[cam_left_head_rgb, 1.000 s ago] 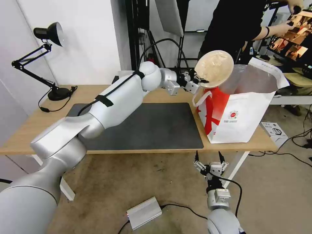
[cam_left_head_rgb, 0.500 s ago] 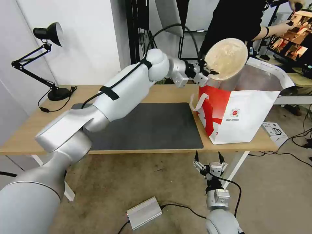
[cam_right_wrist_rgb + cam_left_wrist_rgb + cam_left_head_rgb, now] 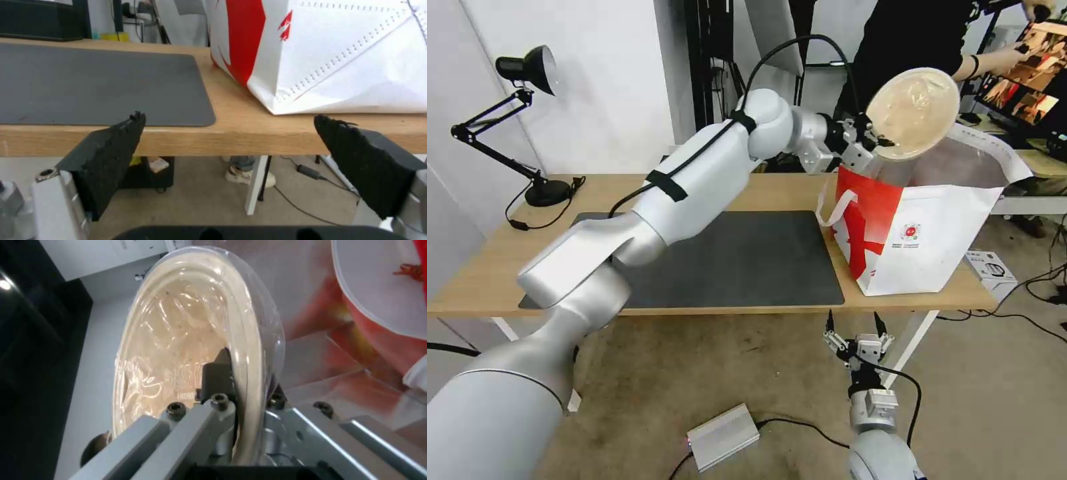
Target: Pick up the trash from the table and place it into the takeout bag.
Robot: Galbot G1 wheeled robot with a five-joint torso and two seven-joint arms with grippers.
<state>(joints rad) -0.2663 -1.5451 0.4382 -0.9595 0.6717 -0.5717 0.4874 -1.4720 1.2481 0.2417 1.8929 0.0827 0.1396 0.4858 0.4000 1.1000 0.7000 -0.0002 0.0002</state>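
One shallow beige bowl (image 3: 912, 113) is in the air, tipped nearly on edge above the open mouth of the takeout bag (image 3: 924, 233). The left gripper (image 3: 875, 141) pinches its rim, and in the left wrist view one dark finger pad (image 3: 218, 373) presses the bowl's inner face (image 3: 178, 350) while the rim runs between the two jaws. A clear film or lid covers the bowl's mouth and nothing loose shows inside it.

One bag stands on the right end of the table (image 3: 507, 247), just beside the single dark grey mat (image 3: 740, 260), with a red panel on its near corner, a small round red logo on its white face and a white loop handle hanging at the side. Its silver foil lining is visible at the top. Inside the bag, the left wrist view shows a wide white bowl (image 3: 378, 296) with a bit of red shell at its rim, and something red lies beneath it against the foil; what that red thing is cannot be told.

Two grippers in all: the right gripper (image 3: 857, 331) hangs below the table's front edge, well apart from the bag, its two black pads (image 3: 111, 156) spread wide and holding nothing.

One black desk lamp (image 3: 527, 120) stands at the table's far left corner.
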